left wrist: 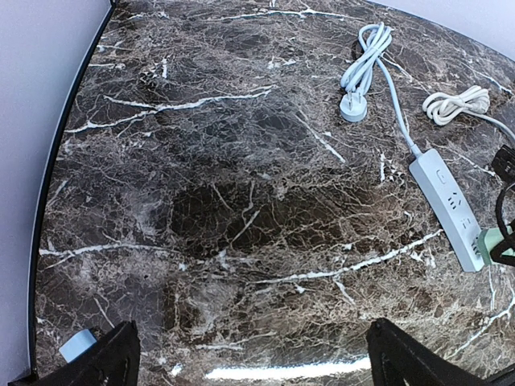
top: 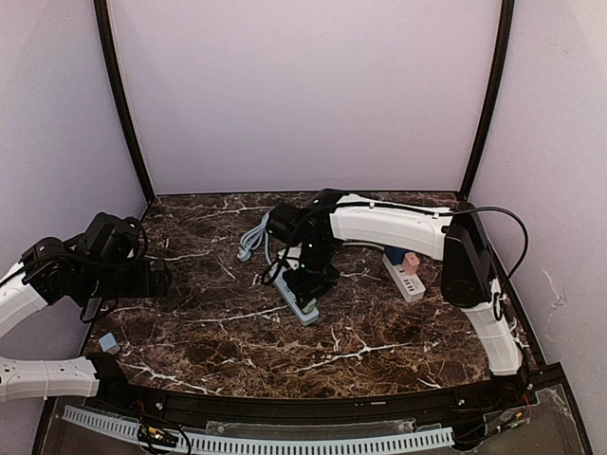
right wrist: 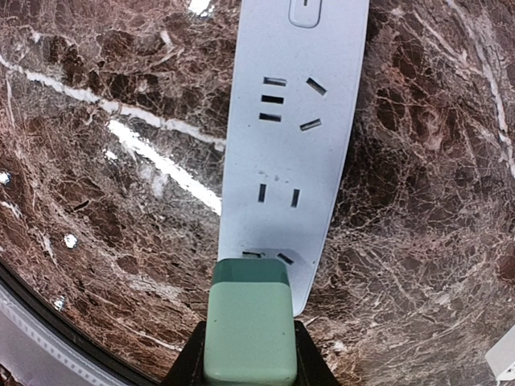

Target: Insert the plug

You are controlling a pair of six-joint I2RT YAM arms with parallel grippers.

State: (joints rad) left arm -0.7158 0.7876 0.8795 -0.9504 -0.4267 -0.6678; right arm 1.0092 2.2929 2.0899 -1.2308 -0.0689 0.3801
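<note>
A pale blue power strip (top: 300, 303) lies on the marble table; it also shows in the left wrist view (left wrist: 449, 203) and the right wrist view (right wrist: 294, 145). My right gripper (top: 309, 282) (right wrist: 249, 358) is shut on a green plug (right wrist: 249, 330) and holds it over the strip's near end socket. The socket's slots show just past the plug's front edge. The prongs are hidden. The plug also shows in the left wrist view (left wrist: 489, 244). My left gripper (top: 156, 280) (left wrist: 253, 354) is open and empty, well left of the strip.
A white power strip (top: 406, 281) with a pink adapter (top: 411, 261) lies right of the right gripper. The blue strip's bundled cable (left wrist: 364, 60) and a coiled white cord (left wrist: 456, 104) lie behind. A small pale blue block (top: 108, 342) sits at the front left.
</note>
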